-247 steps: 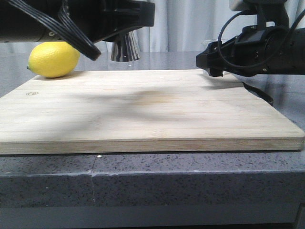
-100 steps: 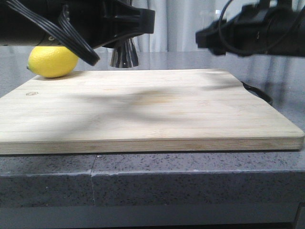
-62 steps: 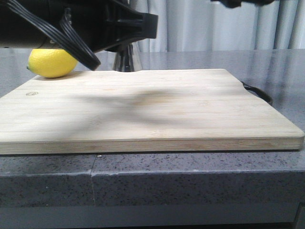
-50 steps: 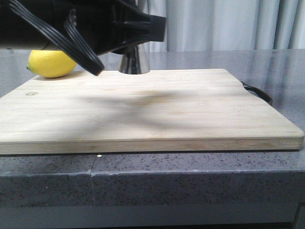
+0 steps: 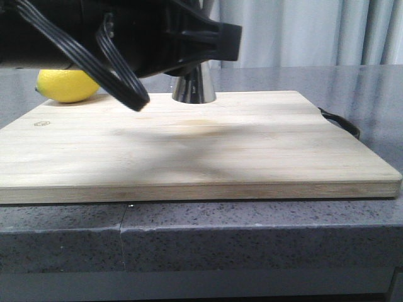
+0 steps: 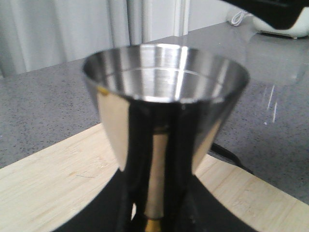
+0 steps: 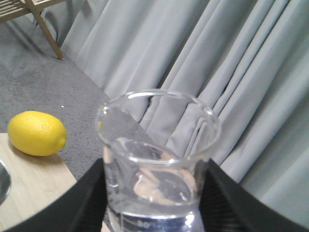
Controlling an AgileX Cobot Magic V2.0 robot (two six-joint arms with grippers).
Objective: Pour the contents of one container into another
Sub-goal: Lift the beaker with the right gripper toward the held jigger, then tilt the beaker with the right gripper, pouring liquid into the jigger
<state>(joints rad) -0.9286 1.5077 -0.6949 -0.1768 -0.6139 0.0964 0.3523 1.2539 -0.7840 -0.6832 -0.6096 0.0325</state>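
My left gripper is shut on the narrow gold-banded waist of the polished steel jigger, which is upright with its open cup facing up. In the front view the jigger's lower cone shows under the black left arm, over the back edge of the wooden cutting board; contact with the board cannot be told. My right gripper is shut on the clear glass beaker, held tilted with clear liquid inside. The right arm is out of the front view. A sliver of the jigger's rim shows in the right wrist view.
A yellow lemon lies behind the board's back left corner, also the lemon in the right wrist view. A black handle sticks out at the board's right edge. Grey curtains hang behind the grey counter.
The right arm has risen out of the top of the front view. The left arm has carried the jigger to the right along the board's back edge.
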